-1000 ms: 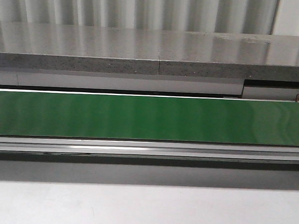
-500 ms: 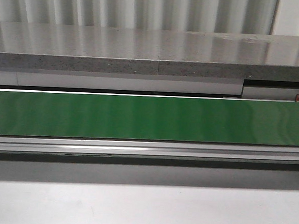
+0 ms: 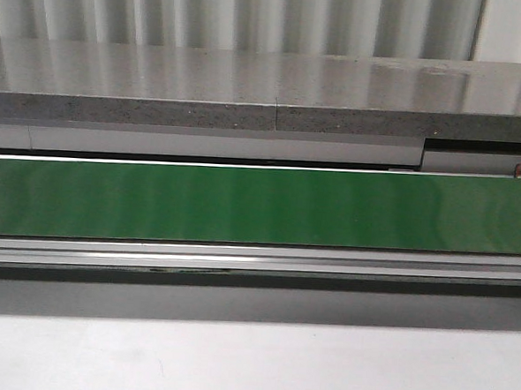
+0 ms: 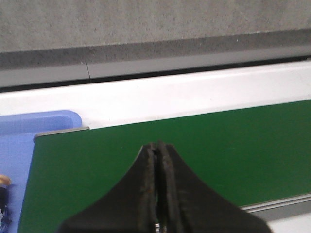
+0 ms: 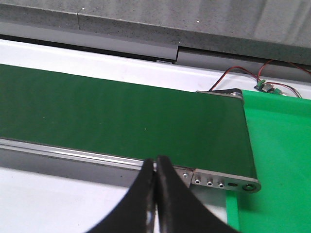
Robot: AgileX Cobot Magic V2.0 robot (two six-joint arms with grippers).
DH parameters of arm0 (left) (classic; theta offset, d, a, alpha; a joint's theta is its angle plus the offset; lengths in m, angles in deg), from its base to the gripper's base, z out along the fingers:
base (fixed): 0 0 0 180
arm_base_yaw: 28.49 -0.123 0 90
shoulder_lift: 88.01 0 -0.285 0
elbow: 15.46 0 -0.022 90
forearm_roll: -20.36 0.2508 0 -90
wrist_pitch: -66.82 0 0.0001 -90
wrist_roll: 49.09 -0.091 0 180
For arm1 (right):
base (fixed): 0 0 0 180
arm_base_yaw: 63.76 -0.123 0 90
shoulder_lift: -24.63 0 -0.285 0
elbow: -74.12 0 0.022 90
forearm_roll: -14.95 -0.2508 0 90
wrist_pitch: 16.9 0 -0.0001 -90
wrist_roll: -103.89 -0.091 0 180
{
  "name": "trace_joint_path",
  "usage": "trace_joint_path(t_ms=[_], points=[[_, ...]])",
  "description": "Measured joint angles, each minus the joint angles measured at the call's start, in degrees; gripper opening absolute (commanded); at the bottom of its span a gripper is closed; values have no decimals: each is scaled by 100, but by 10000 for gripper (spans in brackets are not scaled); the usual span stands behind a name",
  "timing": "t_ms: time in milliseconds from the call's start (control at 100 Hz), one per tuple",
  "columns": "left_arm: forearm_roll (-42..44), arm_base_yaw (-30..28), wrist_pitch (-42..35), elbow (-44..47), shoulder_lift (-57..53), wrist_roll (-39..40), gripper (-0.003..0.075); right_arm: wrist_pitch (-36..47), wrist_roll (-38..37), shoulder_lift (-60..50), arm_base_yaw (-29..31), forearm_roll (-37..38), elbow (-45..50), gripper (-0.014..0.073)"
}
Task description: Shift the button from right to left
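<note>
Front view: green conveyor belt (image 3: 260, 206) running full width, left to right, framed by a silver rail (image 3: 256, 264) along its near edge. Pale worktop (image 3: 250, 367) in the foreground. Grey speckled stone ledge (image 3: 267, 94) behind the belt, corrugated wall above it. No arm or hand in this view.

Left wrist view: left hand (image 4: 156, 148) held well up near the belt's left end, black fingers pressed together, nothing between them. Belt end roller edge visible beside a blue tray (image 4: 19, 145) that sits just past the belt. At the very edge of the picture, inside the blue tray, a small orange and dark shape (image 4: 4, 199), mostly cut off; too little visible to tell whether it is the button.

Right wrist view: right hand (image 5: 155, 162) over the near rail close to the belt's right end, fingers together, gripping nothing. Metal end bracket (image 5: 223, 183) with screw heads just beside the fingertips. Bright green tray (image 5: 277, 160) directly beyond the belt's end. Red and black wires (image 5: 243, 73) with a small circuit board (image 5: 267, 88) lying at the far side of that tray. Button not seen on the belt, nor in the green tray as far as shown.
</note>
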Motion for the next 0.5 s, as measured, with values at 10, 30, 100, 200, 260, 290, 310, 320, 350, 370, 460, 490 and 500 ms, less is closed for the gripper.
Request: trace_joint_path(t_ms=[10, 30, 100, 200, 260, 290, 310, 320, 350, 370, 460, 490, 500], points=[[-10, 0, -14, 38, -41, 0, -20, 0, 0, 0, 0, 0, 0, -67], [-4, 0, -41, 94, -164, 0, -20, 0, 0, 0, 0, 0, 0, -67], [-13, 0, -148, 300, -557, 0, -20, 0, 0, 0, 0, 0, 0, -67], [-36, 0, -270, 594, -1085, 0, -21, 0, 0, 0, 0, 0, 0, -67], [-36, 0, -308, 744, -1326, 0, -21, 0, 0, 0, 0, 0, 0, -67], [-36, 0, -322, 832, -1434, 0, -21, 0, 0, 0, 0, 0, 0, -67], [-36, 0, -336, 867, -1511, 0, -21, 0, 0, 0, 0, 0, 0, -67], [-36, 0, -333, 900, -1560, 0, -21, 0, 0, 0, 0, 0, 0, -67], [-47, 0, -345, 967, -1652, 0, -21, 0, 0, 0, 0, 0, 0, -67], [-48, 0, -345, 1012, -1718, 0, -21, 0, 0, 0, 0, 0, 0, -67], [-48, 0, -354, 1188, -1962, 0, -21, 0, 0, 0, 0, 0, 0, -67], [-48, 0, -354, 1235, -2033, 0, -21, 0, 0, 0, 0, 0, 0, -67], [-48, 0, -354, 1258, -2066, 0, -21, 0, 0, 0, 0, 0, 0, -67]])
